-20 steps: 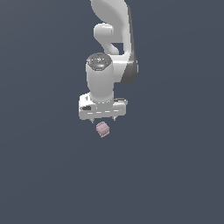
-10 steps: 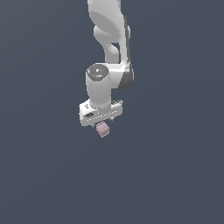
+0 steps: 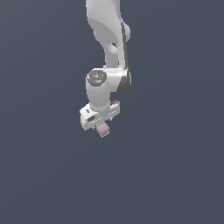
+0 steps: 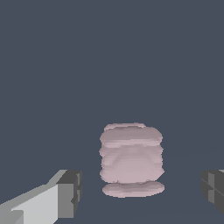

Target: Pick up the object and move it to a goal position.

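The object is a small pale pink, rounded cube-shaped lump on the flat dark grey ground. In the exterior view it sits right under the white gripper, which points straight down from the white arm. In the wrist view the object stands between the two dark grey fingertips, with a clear gap on each side. The gripper is open and the fingers do not touch the object.
Plain dark grey ground lies all around. No other objects, edges or a goal marker show in either view.
The arm has bent and the gripper has come down toward the object, which has stayed in place. The object now sits closer under the hand.
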{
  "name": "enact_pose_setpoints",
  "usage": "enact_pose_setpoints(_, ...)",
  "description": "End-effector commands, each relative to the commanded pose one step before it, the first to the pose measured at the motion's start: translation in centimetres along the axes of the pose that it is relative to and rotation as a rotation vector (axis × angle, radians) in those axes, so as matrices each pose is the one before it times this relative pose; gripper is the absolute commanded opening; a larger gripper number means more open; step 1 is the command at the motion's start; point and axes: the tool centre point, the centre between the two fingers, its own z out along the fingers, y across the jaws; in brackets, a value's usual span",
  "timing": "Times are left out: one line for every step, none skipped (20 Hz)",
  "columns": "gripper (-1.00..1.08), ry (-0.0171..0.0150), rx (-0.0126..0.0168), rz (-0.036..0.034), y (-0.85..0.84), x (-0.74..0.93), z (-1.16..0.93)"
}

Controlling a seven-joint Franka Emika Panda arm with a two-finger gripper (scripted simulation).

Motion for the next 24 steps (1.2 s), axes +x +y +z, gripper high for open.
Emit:
enact_pose_setpoints(1.0, 0.00073, 0.00126, -0.02465, -0.037, -0.114, 0.331)
enact_pose_setpoints(1.0, 0.00008, 0.00041, -0.00606, -0.011, -0.034, 0.089)
enact_pose_setpoints(1.0, 0.00007, 0.00032, -0.0047, -0.008, -0.027, 0.069)
enact_pose_setpoints(1.0, 0.00005, 0.00023, -0.00337, -0.007, -0.018, 0.049)
enact_pose_setpoints(1.0, 0.00003, 0.00014, -0.00201, -0.003, -0.012, 0.029)
enact_pose_setpoints(1.0, 0.00001, 0.00005, -0.00069, -0.002, -0.003, 0.01)
enact_pose_setpoints(1.0, -0.00045, 0.0, 0.00453, 0.008, 0.004, -0.04)
enact_pose_setpoints(1.0, 0.0, 0.0, 0.0, 0.001, -0.002, 0.034)
enact_pose_setpoints(1.0, 0.0, 0.0, 0.0, 0.002, -0.006, 0.102)
enact_pose_setpoints(1.0, 0.0, 0.0, 0.0, 0.004, -0.01, 0.17)
enact_pose_setpoints(1.0, 0.00005, 0.00001, -0.00049, -0.017, 0.004, 0.235)
enact_pose_setpoints(1.0, 0.0, 0.0, 0.0, 0.006, -0.018, 0.304)
enact_pose_setpoints(1.0, 0.00007, 0.00001, -0.00069, -0.025, 0.002, 0.367)
enact_pose_setpoints(1.0, 0.00005, 0.00001, -0.00049, -0.015, -0.01, 0.432)
enact_pose_setpoints(1.0, 0.00005, 0.00002, -0.00049, -0.014, -0.015, 0.495)
enact_pose_setpoints(1.0, 0.00005, 0.00002, -0.00049, -0.013, -0.018, 0.552)
enact_pose_setpoints(1.0, 0.00005, 0.00001, -0.00049, -0.012, -0.015, 0.526)
enact_pose_setpoints(1.0, 0.00005, 0.00001, -0.00049, -0.011, -0.007, 0.459)
enact_pose_setpoints(1.0, 0.00005, 0.0, -0.00049, -0.008, 0.002, 0.391)
enact_pose_setpoints(1.0, 0.0, 0.0, 0.0, 0.017, -0.007, 0.326)
enact_pose_setpoints(1.0, 0.00003, -0.00003, -0.00049, -0.002, 0.021, 0.254)
enact_pose_setpoints(1.0, 0.0, 0.0, 0.0, 0.022, 0.012, 0.188)
enact_pose_setpoints(1.0, 0.0, 0.0, 0.0, 0.022, 0.017, 0.124)
enact_pose_setpoints(1.0, 0.0, 0.0, 0.0, 0.017, 0.016, 0.068)
